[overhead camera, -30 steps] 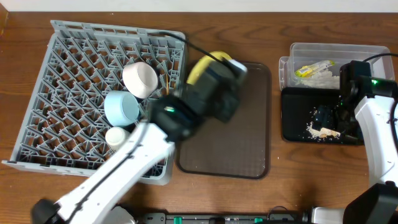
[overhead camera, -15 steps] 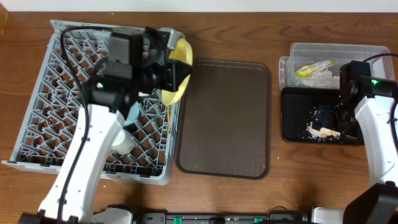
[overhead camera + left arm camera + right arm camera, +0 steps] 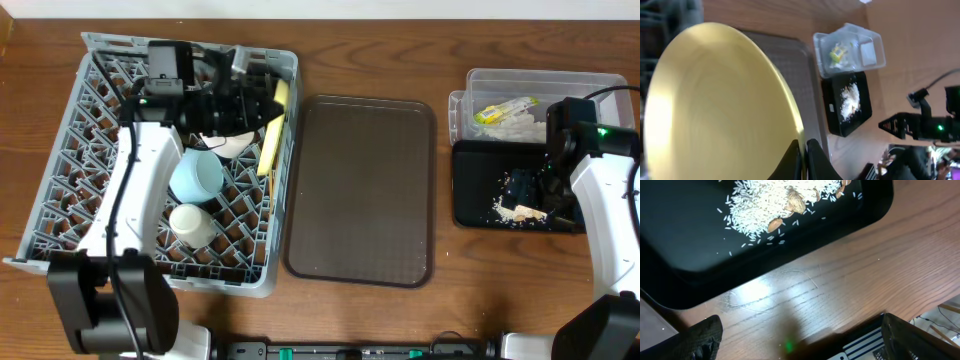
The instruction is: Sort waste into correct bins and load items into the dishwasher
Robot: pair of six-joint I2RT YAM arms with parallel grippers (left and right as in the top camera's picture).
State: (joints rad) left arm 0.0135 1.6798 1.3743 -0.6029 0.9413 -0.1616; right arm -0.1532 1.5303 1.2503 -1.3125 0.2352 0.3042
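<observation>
My left gripper (image 3: 258, 108) is shut on the rim of the round yellow plate (image 3: 272, 130) and holds it on edge over the right side of the grey dish rack (image 3: 100, 80). In the left wrist view the plate (image 3: 715, 100) fills the left half of the frame, and its rim is pinched in my gripper (image 3: 803, 159). A white bowl (image 3: 228, 143), a light blue bowl (image 3: 195, 176) and a small white cup (image 3: 190, 222) sit in the rack. My right gripper (image 3: 556, 192) is open and empty above the black tray (image 3: 470, 200) of crumbs (image 3: 785, 205). The wrapper (image 3: 505, 110) lies in the clear tub (image 3: 590, 85). I cannot make out the chopsticks.
The brown serving tray (image 3: 360, 190) lies between the rack and the bins, with nothing on it. The clear tub (image 3: 850, 50) and black tray (image 3: 847, 102) also show in the left wrist view. Bare wood table (image 3: 840, 285) lies in front of the black tray.
My left arm has swung from the brown tray leftward over the rack, carrying the yellow plate and turning it on edge. The right arm has not moved.
</observation>
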